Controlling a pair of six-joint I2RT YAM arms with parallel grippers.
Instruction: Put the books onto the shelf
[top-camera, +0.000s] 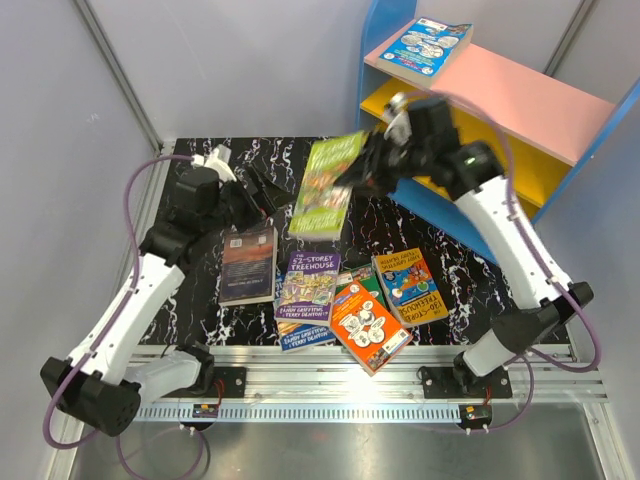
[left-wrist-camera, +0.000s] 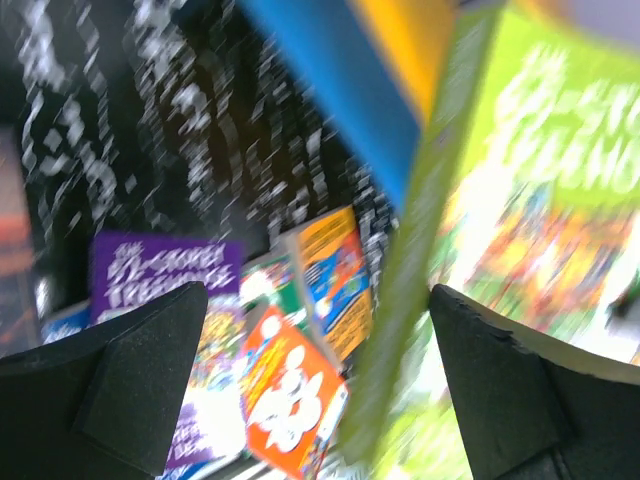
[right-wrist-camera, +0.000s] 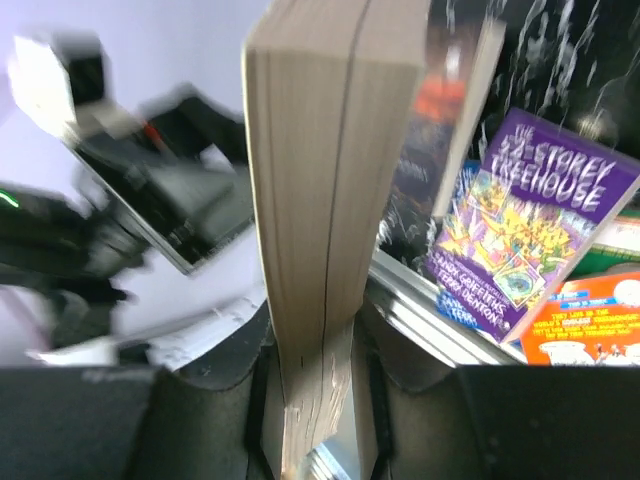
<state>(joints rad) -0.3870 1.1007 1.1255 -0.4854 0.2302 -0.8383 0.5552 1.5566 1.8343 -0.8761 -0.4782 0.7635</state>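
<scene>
One green book (top-camera: 325, 185) hangs tilted above the table (top-camera: 272, 150), near the shelf (top-camera: 520, 95), pinched well in over its covers by the right gripper (top-camera: 372, 165), whose fingers (right-wrist-camera: 398, 385) are clamped on it. It could swing, slip out, or catch the blue frame on the way in. The left gripper (top-camera: 262, 190) is spread wide just beside the book, holding nothing. Other books (top-camera: 310, 285) lie on the table, and a blue book (top-camera: 428, 45) sits on the pink board.
</scene>
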